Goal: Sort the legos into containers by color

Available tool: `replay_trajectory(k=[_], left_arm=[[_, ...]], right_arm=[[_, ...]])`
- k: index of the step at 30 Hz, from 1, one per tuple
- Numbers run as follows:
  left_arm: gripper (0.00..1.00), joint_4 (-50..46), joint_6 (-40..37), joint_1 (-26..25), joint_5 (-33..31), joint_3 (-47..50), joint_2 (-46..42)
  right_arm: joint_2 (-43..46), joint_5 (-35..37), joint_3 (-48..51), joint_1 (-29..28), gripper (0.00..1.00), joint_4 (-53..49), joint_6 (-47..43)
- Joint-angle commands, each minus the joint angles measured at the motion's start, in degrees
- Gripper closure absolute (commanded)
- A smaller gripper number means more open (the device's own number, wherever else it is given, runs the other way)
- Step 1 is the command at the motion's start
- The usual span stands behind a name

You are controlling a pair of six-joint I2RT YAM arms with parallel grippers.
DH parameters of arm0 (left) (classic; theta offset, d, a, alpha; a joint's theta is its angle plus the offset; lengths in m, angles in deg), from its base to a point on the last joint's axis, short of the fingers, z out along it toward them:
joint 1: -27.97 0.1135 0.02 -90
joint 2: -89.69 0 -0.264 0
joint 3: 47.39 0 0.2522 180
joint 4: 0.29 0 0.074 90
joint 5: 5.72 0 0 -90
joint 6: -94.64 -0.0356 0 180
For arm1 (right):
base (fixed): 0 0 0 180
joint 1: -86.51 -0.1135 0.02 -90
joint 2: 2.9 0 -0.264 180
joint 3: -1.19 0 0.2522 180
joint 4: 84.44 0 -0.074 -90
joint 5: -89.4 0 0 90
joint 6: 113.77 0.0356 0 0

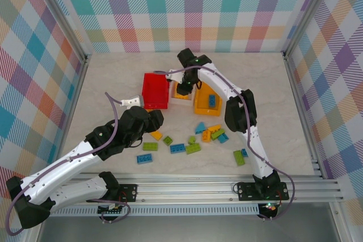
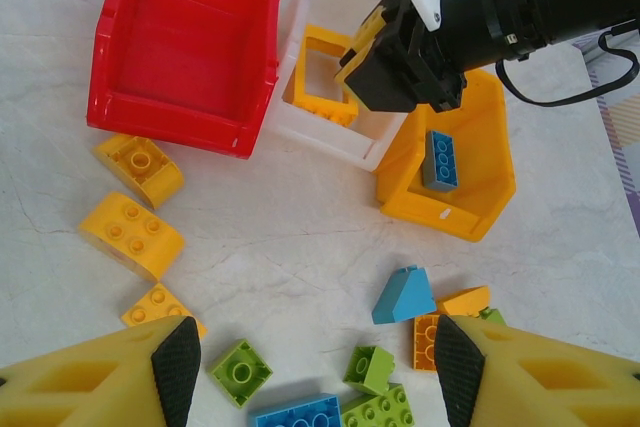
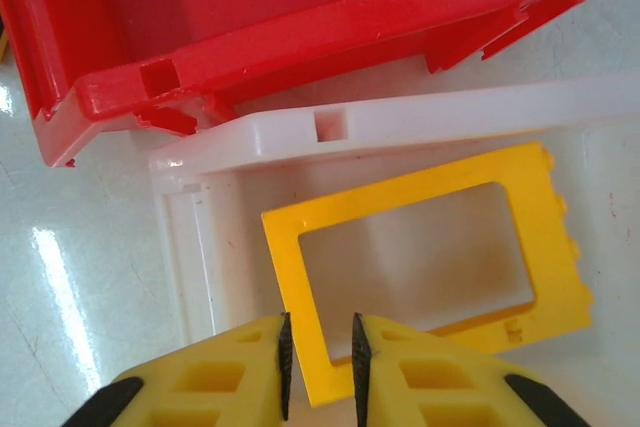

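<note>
Standing in a row toward the far side of the marbled surface (image 1: 113,77), the red bin (image 1: 155,90), the white bin (image 2: 330,137) and the orange-yellow bin (image 1: 199,107) sit side by side. In the right wrist view the red one's rim overlaps the white one's edge. A blue brick (image 2: 438,160) lies in the orange-yellow bin.

Nearer the arm bases the loose legos are scattered. Three yellow bricks (image 2: 130,235) lie just in front of the red bin. A blue sloped brick (image 2: 405,295) touches an orange-yellow wedge (image 2: 465,299) in front of the orange-yellow bin. Nearer still are small lime green bricks (image 2: 240,372) and a blue flat brick (image 2: 295,415). A lone lime brick (image 1: 238,157) with a small blue one beside it lies apart, close to the right arm. From above, the right arm's wrist hangs over the white bin and hides most of it.

The right claw (image 3: 320,362) is almost closed, its pads parted over one corner of the yellow rectangular frame (image 3: 548,247). The frame sits tilted inside the white bin's outline, and I cannot tell whether it touches the bin's floor.

The left claw (image 2: 310,367) is spread wide and holds nothing. It hovers above the loose legos, with the lime green bricks and the blue flat brick seen between its fingers.
</note>
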Motion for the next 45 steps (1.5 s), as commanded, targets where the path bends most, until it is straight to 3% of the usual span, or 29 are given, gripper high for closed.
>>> replay_trajectory(k=[1, 5, 9, 14, 22, 30, 35, 40, 45], left_arm=[[0.35, 0.53, 0.33, 0.76, 0.23, -0.59, -0.17], [0.35, 0.72, 0.57, 0.75, 0.16, -0.48, -0.31], [0.35, 0.41, 0.49, 0.68, -0.06, -1.21, 0.22], [0.34, -2.02, -0.87, 1.00, -0.81, -3.95, 0.59], [0.34, -11.66, 0.64, 6.54, 3.97, -5.84, 0.70], [0.37, -18.03, 6.90, 9.20, 11.01, 0.42, -0.44], [0.38, -19.41, 8.66, 9.23, 14.40, 7.10, -1.99], [0.34, -17.18, 7.43, 9.20, 16.52, 11.40, -1.57], [0.28, -14.56, 1.75, 8.97, 16.37, 11.39, 4.61]], right_arm=[[0.76, 0.30, 0.64, -0.62, 0.70, 0.41, -0.46], [4.14, 1.37, 0.64, -1.13, 0.68, 0.96, 2.52], [13.27, 1.06, 4.58, -1.16, 0.68, 5.84, 9.93], [30.24, 2.10, 19.89, -1.16, 0.67, 17.43, 24.47], [58.55, -4.56, 53.76, -2.04, 0.56, 30.76, 60.35], [77.93, -4.01, 77.26, -12.91, 0.39, 29.88, 78.10], [84.57, 5.33, 85.06, -24.33, 0.35, 27.49, 83.01], [86.73, 9.69, 87.99, -29.39, 0.31, 27.20, 84.95], [84.12, 13.59, 85.37, -33.71, 0.27, 27.41, 83.77]])
